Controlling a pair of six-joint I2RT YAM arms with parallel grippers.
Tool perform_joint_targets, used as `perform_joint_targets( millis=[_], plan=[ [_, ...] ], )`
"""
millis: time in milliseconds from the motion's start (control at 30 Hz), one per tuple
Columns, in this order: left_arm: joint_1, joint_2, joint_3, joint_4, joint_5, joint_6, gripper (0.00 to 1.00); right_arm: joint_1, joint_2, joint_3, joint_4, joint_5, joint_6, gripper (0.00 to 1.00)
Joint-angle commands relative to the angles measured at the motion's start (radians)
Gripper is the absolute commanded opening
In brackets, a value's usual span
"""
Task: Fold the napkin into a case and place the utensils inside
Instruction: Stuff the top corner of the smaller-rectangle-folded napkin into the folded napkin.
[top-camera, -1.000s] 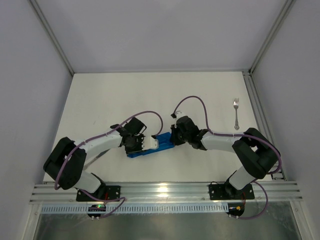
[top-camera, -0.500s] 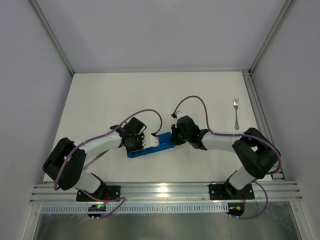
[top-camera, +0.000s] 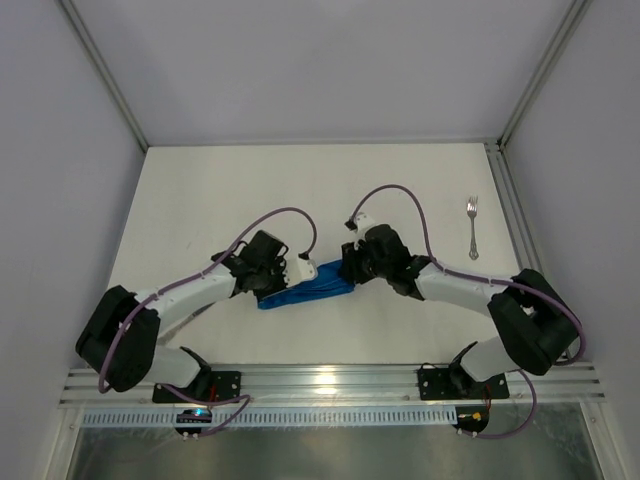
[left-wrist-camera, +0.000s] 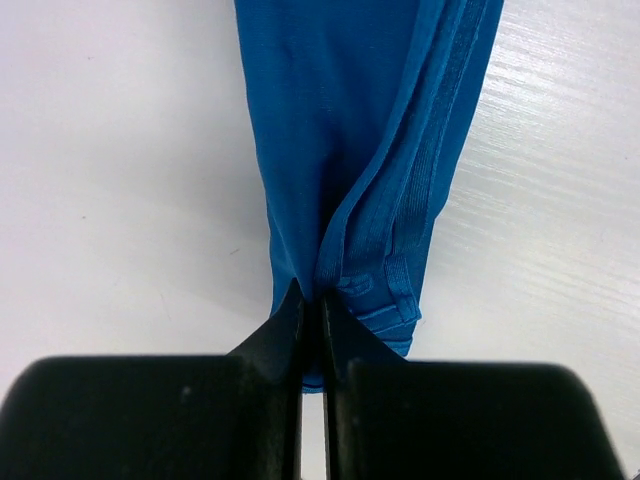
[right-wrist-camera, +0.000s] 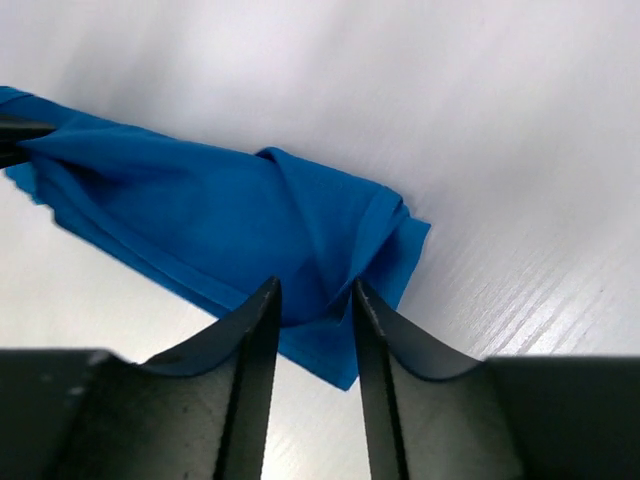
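Napkin (left-wrist-camera: 340, 150), light and limp, wants holding by its layered ends: my left end effector (left-wrist-camera: 312, 315) is clamped on one, my right end effector (right-wrist-camera: 312, 300) parted astride the other.

There are no words, numbers or signs to read in any view. The napkin (top-camera: 310, 288) is plain blue with nothing written on it. The white table (top-camera: 220, 190) has no label or mark that can be made out.
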Motion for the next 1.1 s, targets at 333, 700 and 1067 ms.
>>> perform_joint_targets(
  millis=[333,700,1067],
  plan=[
    [0.008,-0.027,-0.036,0.089,0.031,-0.049,0.00,0.002,-0.341,-0.160,0.278,-0.178,-0.220,0.52],
    [0.010,-0.027,-0.058,0.118,0.059,-0.039,0.00,0.148,-0.149,-0.279,0.792,-0.247,-0.400,0.61],
    [0.027,-0.032,-0.056,0.109,0.120,-0.054,0.00,0.194,0.064,-0.297,0.995,-0.258,-0.481,0.62]
  ],
)
